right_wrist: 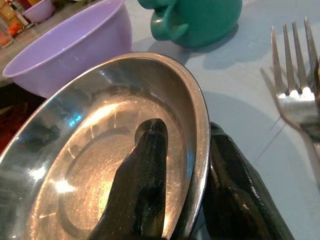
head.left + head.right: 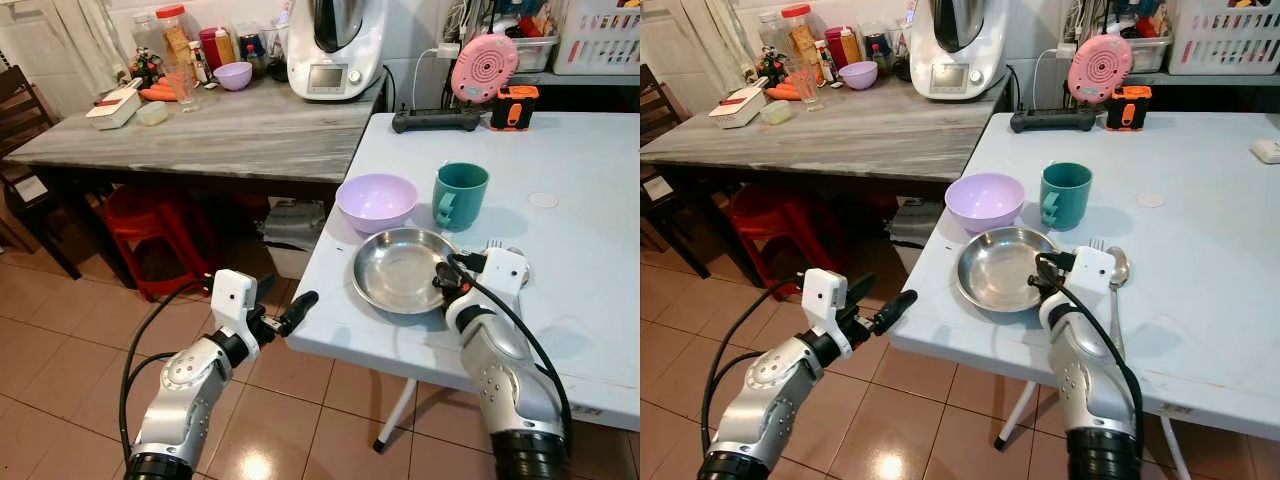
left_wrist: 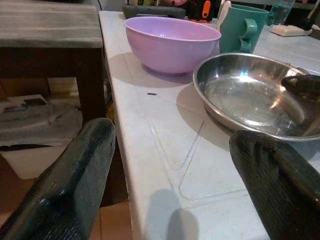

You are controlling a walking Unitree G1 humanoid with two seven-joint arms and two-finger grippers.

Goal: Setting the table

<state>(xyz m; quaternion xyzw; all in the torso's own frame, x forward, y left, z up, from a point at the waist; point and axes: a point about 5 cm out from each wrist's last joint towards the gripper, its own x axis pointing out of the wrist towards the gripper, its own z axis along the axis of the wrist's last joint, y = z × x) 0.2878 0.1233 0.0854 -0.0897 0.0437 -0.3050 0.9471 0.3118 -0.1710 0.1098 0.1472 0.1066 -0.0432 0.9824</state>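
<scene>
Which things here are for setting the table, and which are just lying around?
For the table:
metal plate, held at its rim by the right gripper
purple bowl
green mug
fork
spoon

Just lying around:
pink speaker
power strip
white blender
jars

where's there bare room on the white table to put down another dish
Free: the wide stretch of white table right of the spoon and fork, and the patch behind the teal mug up to the power strip. Crowded: the near-left corner, with purple bowl, steel plate and right gripper.
</scene>
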